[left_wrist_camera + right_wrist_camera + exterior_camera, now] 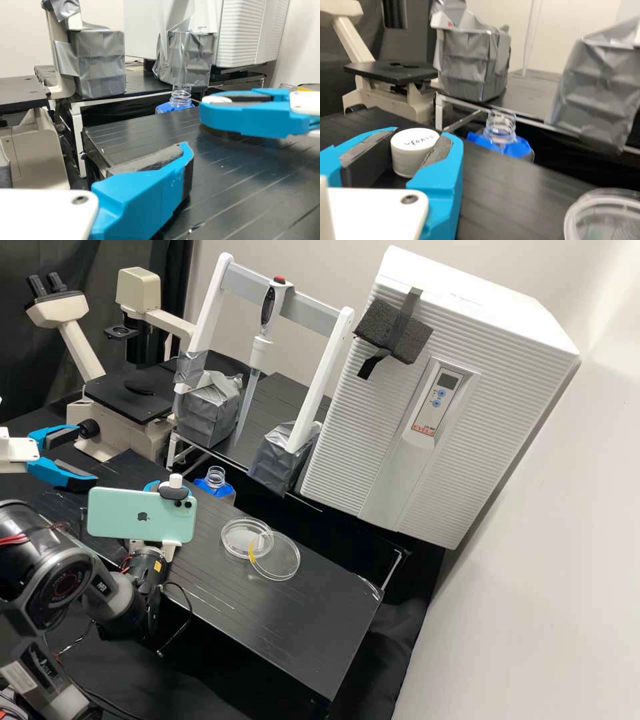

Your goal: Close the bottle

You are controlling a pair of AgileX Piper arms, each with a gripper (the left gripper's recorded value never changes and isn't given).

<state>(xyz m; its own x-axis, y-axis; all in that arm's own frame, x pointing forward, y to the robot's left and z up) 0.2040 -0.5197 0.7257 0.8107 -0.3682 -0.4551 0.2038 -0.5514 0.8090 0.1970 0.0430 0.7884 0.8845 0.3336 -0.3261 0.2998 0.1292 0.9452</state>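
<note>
Right gripper [405, 146] pinches the small white cap [414, 142] above the bench [520, 200], the open bottle [501, 131] standing just past the bench's edge; light, rigid cap, likely best held by its sides.

The bottle [217, 480] stands open just behind the bench's [300, 613] far edge, with open air above its neck. The right gripper [175, 490], clamped on the cap [414, 144], sits just beside it, nothing between them. Behind the bottle, two taped feet [207, 407] flank a gap where the pipette [257, 367] hangs tip-down. Two dishes [261, 548] lie nearby. The left gripper [73, 455], fingers apart, is well off.
</note>
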